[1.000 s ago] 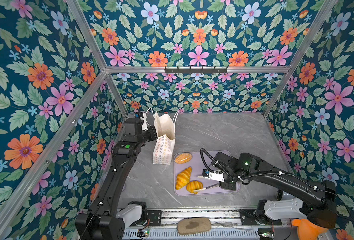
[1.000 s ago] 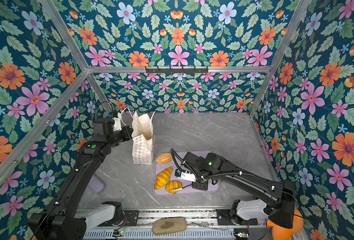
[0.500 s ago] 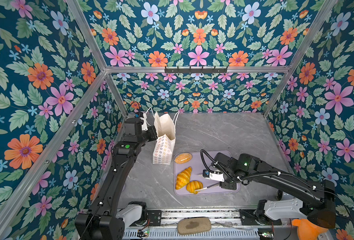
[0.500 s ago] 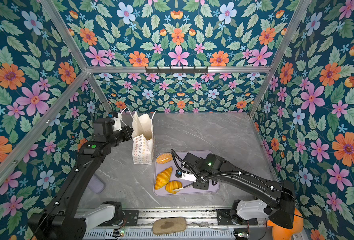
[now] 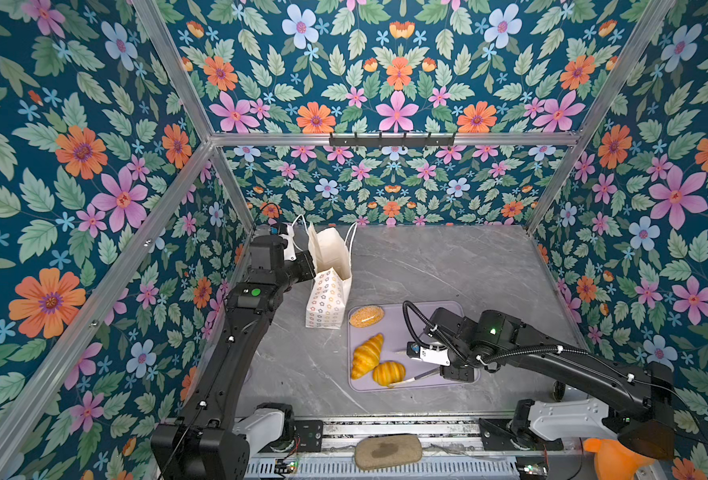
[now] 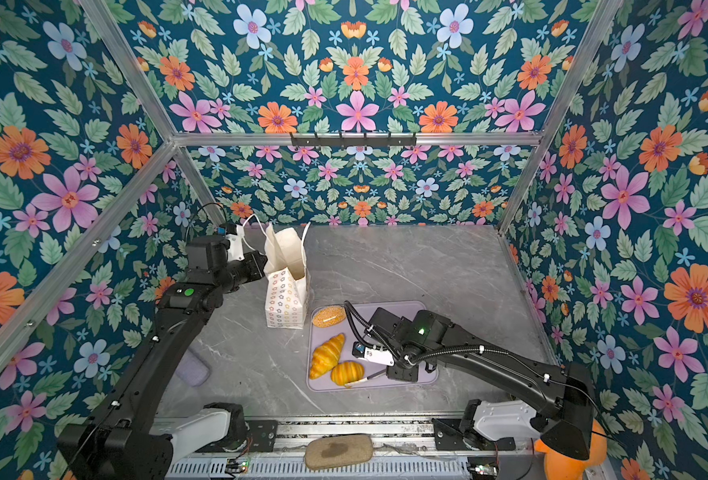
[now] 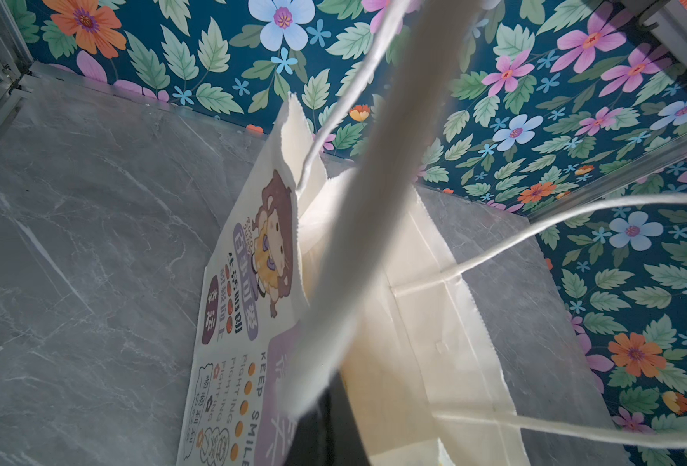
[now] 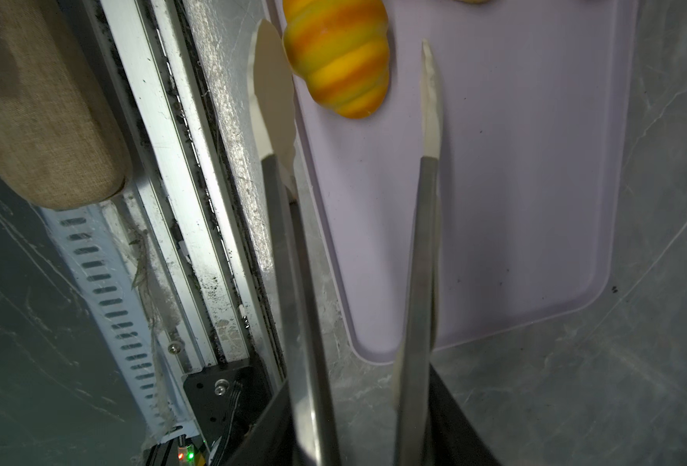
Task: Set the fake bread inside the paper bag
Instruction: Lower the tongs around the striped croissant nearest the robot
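Lower edge, both top views: a tan pad [image 5: 387, 451] with a dark smudge lies on the front rail [image 5: 385, 426], mid-frame. An orange plush toy [image 5: 612, 457] sits in the lower right corner, partly behind the right arm's base.

Just beyond the rail, lower centre: a lilac tray [image 5: 391, 334] lies flat on the grey tabletop [image 5: 447, 266]. The right gripper [image 5: 447, 368] hangs low over the tray's near right part, its jaws pinching the handles of a pair of tongs [image 5: 418, 377]. In the right wrist view I see the tongs themselves spread. One cream tip is just beside the small croissant [image 8: 339, 60]; I cannot tell whether they touch. The other tip stands apart over bare tray. The croissant is not gripped.

Bread: three pieces lie on the tray's left half. The small croissant is nearest. The long croissant [image 5: 367, 355] is just beside it, to the left and a little behind. The seeded bun [image 5: 366, 316] is at the far left corner, apart from both.

Farther, left of centre: the paper bag [image 5: 327, 295] stands upright on the tabletop just past the tray's far left corner. Its mouth is open and white inside, and the cord handles [image 5: 351, 237] stand up. The left gripper [image 5: 307, 266] is at the bag's left rim, jaws pressed together on the paper wall. The left wrist view shows a cord handle as a blurred white strip close to the lens. I cannot see the bag's bottom.

Farthest: the floral back wall, with a black hook bar [image 5: 391, 139] across upper centre.
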`<act>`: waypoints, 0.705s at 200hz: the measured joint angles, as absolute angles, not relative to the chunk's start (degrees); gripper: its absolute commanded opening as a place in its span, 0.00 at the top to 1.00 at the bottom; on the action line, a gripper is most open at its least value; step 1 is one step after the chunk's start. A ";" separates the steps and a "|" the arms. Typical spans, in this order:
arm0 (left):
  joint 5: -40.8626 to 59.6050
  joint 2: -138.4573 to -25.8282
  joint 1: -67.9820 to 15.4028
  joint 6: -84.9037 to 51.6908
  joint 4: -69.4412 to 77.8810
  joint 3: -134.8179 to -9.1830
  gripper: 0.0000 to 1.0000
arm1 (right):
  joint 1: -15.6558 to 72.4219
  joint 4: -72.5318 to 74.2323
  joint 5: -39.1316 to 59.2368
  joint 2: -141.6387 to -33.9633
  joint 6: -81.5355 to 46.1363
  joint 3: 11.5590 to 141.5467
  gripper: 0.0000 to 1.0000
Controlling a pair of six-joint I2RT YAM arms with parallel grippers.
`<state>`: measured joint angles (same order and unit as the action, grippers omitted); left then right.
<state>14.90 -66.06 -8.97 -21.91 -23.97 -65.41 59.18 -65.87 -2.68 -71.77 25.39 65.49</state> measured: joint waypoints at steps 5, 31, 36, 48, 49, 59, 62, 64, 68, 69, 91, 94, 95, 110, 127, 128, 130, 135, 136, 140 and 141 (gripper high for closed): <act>14.90 -66.04 -8.97 -21.91 -23.97 -65.39 1.00 | 59.18 -65.71 -2.66 -71.79 25.36 65.43 0.57; 14.90 -65.95 -8.97 -21.91 -23.97 -65.28 1.00 | 59.18 -64.97 -2.66 -72.77 24.97 64.95 0.57; 14.90 -65.95 -8.97 -21.91 -23.97 -65.25 1.00 | 59.18 -64.97 -2.68 -73.10 24.97 64.95 0.57; 14.92 -65.95 -8.97 -21.91 -23.94 -65.23 1.00 | 59.16 -64.86 -2.68 -73.43 24.91 64.97 0.57; 14.92 -65.95 -8.97 -21.91 -23.94 -65.21 1.00 | 59.13 -64.86 -2.68 -73.43 24.88 64.97 0.57; 14.92 -65.95 -8.97 -21.91 -23.90 -65.19 1.00 | 59.13 -64.88 -2.66 -73.43 24.56 65.01 0.57; 14.92 -65.95 -8.97 -21.91 -23.92 -65.19 1.00 | 59.13 -64.88 -2.61 -73.43 24.53 65.01 0.57; 14.92 -65.95 -8.97 -21.91 -23.92 -65.19 1.00 | 59.13 -64.86 -2.59 -73.41 24.53 65.01 0.56; 14.92 -65.95 -8.97 -21.91 -23.90 -65.17 1.00 | 59.13 -64.84 -2.44 -73.36 24.53 65.01 0.56; 14.92 -65.95 -8.97 -21.91 -23.90 -65.17 1.00 | 59.13 -64.84 -2.42 -73.34 24.53 65.01 0.56; 15.07 -65.95 -8.97 -21.91 -23.81 -65.14 1.00 | 59.13 -64.60 -2.00 -73.01 24.36 64.69 0.56; 15.09 -65.95 -8.97 -21.91 -23.81 -65.12 1.00 | 59.13 -64.60 -2.00 -73.01 24.36 64.62 0.57; 15.09 -65.95 -8.97 -21.91 -23.81 -65.12 1.00 | 59.13 -64.60 -2.00 -73.01 24.34 64.62 0.57; 15.11 -65.95 -8.97 -21.91 -23.77 -65.06 1.00 | 59.13 -64.55 -1.74 -73.12 24.29 64.47 0.56; 15.14 -65.95 -8.97 -21.91 -23.75 -65.01 1.00 | 59.11 -64.53 -1.37 -73.12 24.14 64.40 0.56; 15.16 -65.95 -8.97 -21.91 -23.75 -65.01 1.00 | 59.11 -64.51 -1.32 -73.12 24.14 64.40 0.56; 15.16 -65.95 -8.97 -21.91 -23.73 -65.01 1.00 | 59.13 -64.47 -1.21 -73.12 24.14 64.36 0.56; 15.18 -65.95 -8.97 -21.91 -23.73 -65.01 1.00 | 59.13 -64.38 -0.95 -73.12 24.14 64.27 0.56; 15.18 -65.95 -8.97 -21.91 -23.73 -65.01 1.00 | 59.13 -64.34 -0.89 -73.12 24.14 64.23 0.56; 15.22 -65.95 -8.97 -21.91 -23.73 -65.01 1.00 | 59.13 -64.25 -0.69 -73.12 24.12 64.12 0.57; 15.22 -65.93 -8.97 -21.91 -23.73 -65.01 1.00 | 59.13 -64.18 -0.60 -73.12 24.12 64.07 0.56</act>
